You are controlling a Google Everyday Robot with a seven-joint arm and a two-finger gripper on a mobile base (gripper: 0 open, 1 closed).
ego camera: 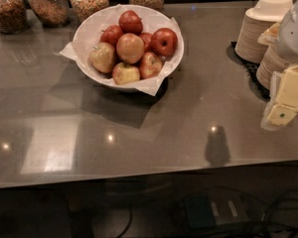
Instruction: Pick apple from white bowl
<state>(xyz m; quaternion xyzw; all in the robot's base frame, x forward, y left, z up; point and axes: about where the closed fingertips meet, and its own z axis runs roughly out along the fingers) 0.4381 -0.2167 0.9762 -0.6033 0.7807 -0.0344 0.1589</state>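
The white bowl (pixel 89 31) stands on the grey counter at the upper left of centre, lined with white paper whose corners stick out over the rim. It holds several red and yellow-red apples (pixel 130 47) piled together. My gripper (pixel 283 103) is at the right edge of the view, well to the right of the bowl and apart from it, with pale yellow pads showing. It holds nothing that I can see.
Several glass jars (pixel 49 3) of cereal and grains line the counter's back edge. Stacks of beige paper bowls (pixel 260 26) stand on a black mat at the right, just behind my gripper. The counter's front edge (pixel 139 180) runs across below; cables lie on the floor.
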